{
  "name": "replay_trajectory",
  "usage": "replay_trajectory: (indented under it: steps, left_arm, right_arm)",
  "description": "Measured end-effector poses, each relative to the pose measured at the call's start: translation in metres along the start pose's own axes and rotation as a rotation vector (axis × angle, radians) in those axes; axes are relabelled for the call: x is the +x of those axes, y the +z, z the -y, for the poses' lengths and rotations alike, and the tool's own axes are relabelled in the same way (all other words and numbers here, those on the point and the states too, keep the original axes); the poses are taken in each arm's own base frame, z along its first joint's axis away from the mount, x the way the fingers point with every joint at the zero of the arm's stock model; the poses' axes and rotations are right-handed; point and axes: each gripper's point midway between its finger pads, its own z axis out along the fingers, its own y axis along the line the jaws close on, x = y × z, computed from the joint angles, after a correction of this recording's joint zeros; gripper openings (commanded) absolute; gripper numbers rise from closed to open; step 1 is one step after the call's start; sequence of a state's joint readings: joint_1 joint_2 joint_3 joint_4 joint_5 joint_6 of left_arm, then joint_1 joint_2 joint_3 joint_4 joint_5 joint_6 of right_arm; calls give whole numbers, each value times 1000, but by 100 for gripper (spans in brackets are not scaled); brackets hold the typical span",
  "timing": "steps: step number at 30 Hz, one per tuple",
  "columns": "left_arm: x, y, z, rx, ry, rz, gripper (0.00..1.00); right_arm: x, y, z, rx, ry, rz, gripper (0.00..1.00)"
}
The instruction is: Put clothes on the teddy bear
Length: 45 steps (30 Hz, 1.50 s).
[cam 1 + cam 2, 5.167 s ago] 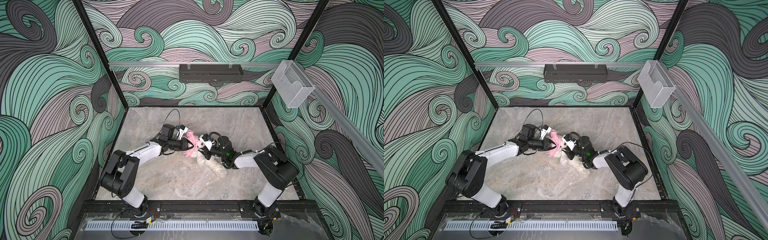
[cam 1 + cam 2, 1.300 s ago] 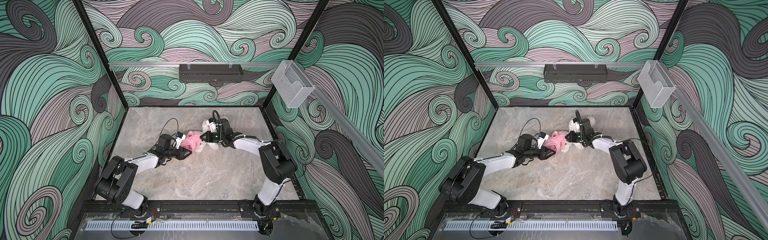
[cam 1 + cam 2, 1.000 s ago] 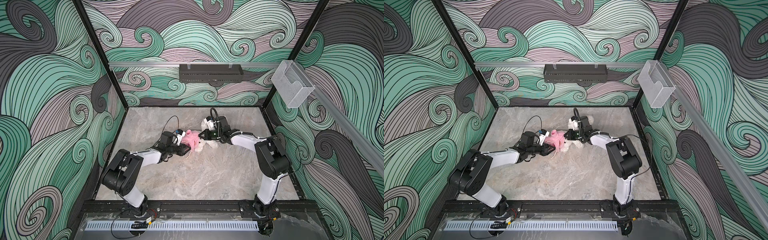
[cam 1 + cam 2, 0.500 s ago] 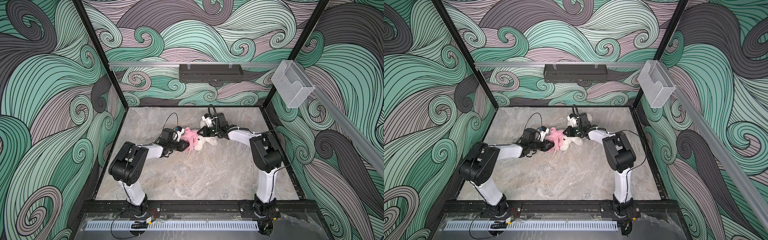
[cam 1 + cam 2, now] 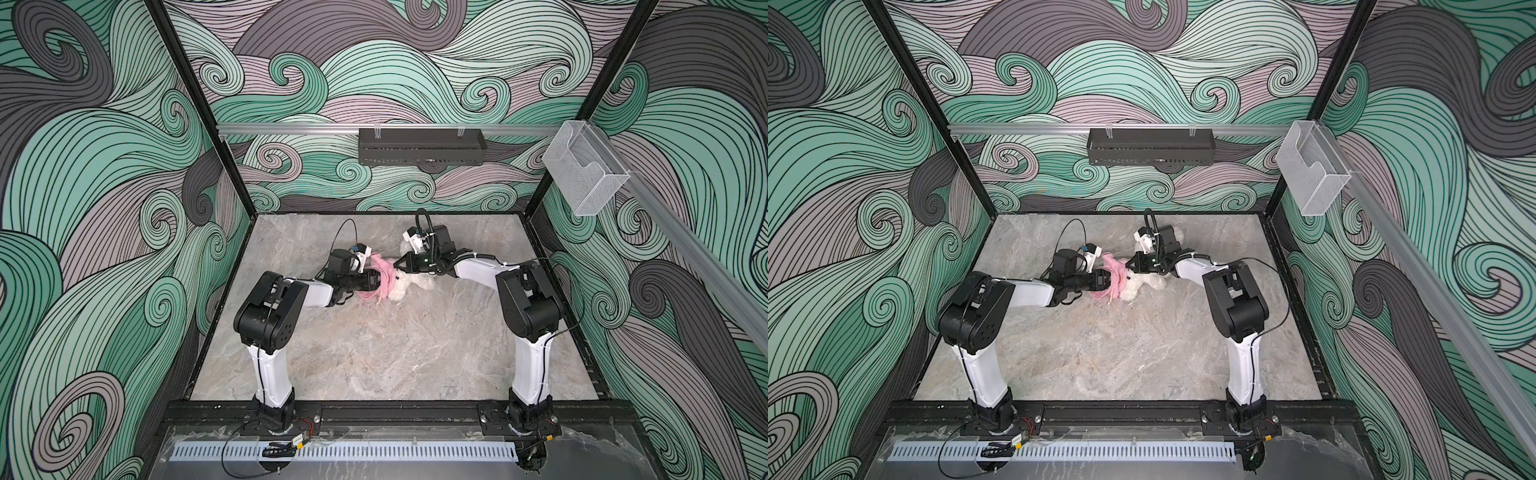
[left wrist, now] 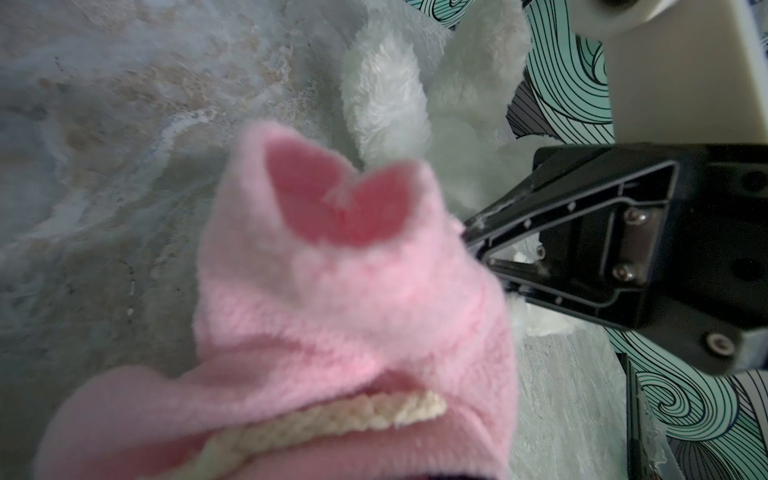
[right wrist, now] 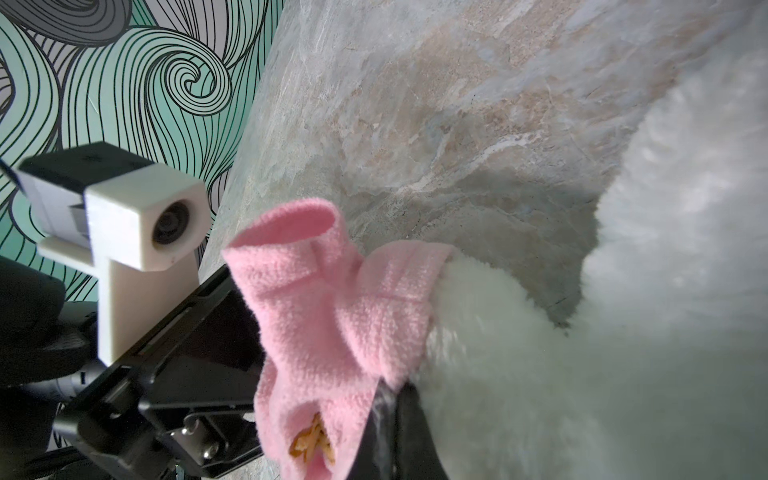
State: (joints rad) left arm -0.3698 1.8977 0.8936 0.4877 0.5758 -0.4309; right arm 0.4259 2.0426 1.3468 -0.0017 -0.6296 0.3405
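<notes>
Toward the back of the table (image 5: 374, 353), the teddy bear (image 5: 411, 282) lies crosswise, its length running roughly along the line between your two claws. The pink shirt (image 5: 380, 268) bunches over the end facing your left gripper (image 5: 376, 283), which is buried in cloth, so you cannot tell whether it grips. Your right gripper (image 5: 398, 263) is pinched closed at the shirt's edge, against the fur. The uncovered bear lies to the shirt's right, so the pull likely runs that way.
</notes>
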Motion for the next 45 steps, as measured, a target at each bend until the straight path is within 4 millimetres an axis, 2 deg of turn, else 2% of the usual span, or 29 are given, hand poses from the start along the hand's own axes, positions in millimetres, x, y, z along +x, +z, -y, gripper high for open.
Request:
replay_trajectory:
  steps: [5,8,10,14,17,19,23,30,36,42,45]
  left_arm:
    - [-4,17,-1,16,-30,-7,52]
    - [-3,30,-1,28,-47,-13,52]
    - [-1,38,-1,37,-57,-15,49]
    - [-1,52,0,59,-81,-4,25]
    - [-2,56,3,70,-92,8,1]
    - [-3,56,4,75,-89,19,0]
    - [4,42,5,81,-78,39,0]
    - [24,-7,29,120,-11,36,0]
    - [36,-26,35,110,15,33,0]
    - [35,-43,37,72,0,74,0]
    - [32,-45,36,62,-37,77,0]
  right_arm:
    - [0,0,4,4,3,2,0]
    - [0,2,9,8,9,2,0]
    - [0,1,13,12,14,4,0]
    - [-1,1,17,18,17,8,0]
    - [-1,2,17,19,13,9,0]
    - [-2,0,18,23,5,12,0]
    - [-1,-12,18,56,-15,3,0]
    - [10,-61,9,202,-54,22,0]
    - [38,-60,18,240,-26,-28,0]
    - [46,-62,15,219,-28,-20,0]
    - [35,-58,3,165,-47,9,19]
